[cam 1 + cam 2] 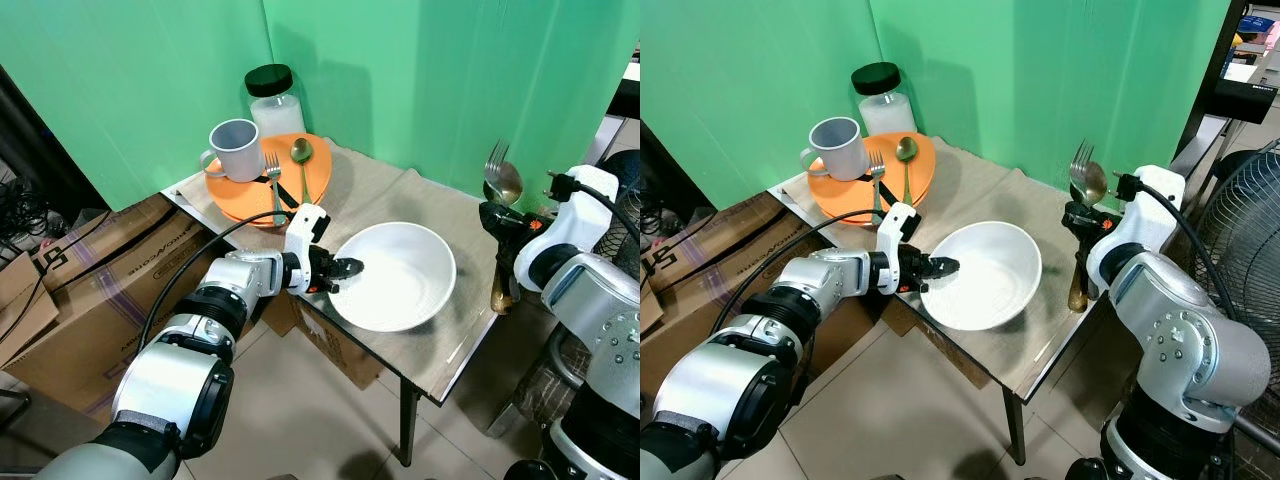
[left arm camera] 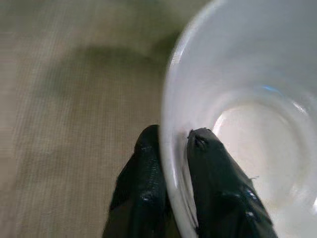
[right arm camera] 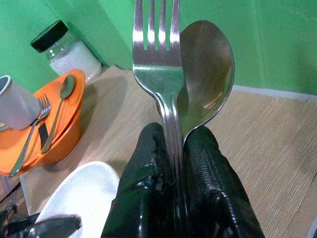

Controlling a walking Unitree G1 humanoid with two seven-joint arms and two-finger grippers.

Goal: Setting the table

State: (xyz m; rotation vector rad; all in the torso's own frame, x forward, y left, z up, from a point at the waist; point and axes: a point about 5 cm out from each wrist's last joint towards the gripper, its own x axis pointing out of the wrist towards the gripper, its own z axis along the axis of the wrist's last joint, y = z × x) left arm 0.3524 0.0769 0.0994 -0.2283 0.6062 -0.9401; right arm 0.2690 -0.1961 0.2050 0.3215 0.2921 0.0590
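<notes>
A white bowl is held tilted just over the table's near part. My left gripper is shut on its left rim, one finger inside and one outside. At the table's right edge my right gripper is shut on a silver fork and spoon, held upright side by side with their heads up. At the far left corner an orange plate carries a grey mug, a fork and a gold spoon.
A glass jar with a black lid stands behind the orange plate. The table has a tan mat and sits against green screens. Cardboard boxes lie on the floor at left. A fan stands at right.
</notes>
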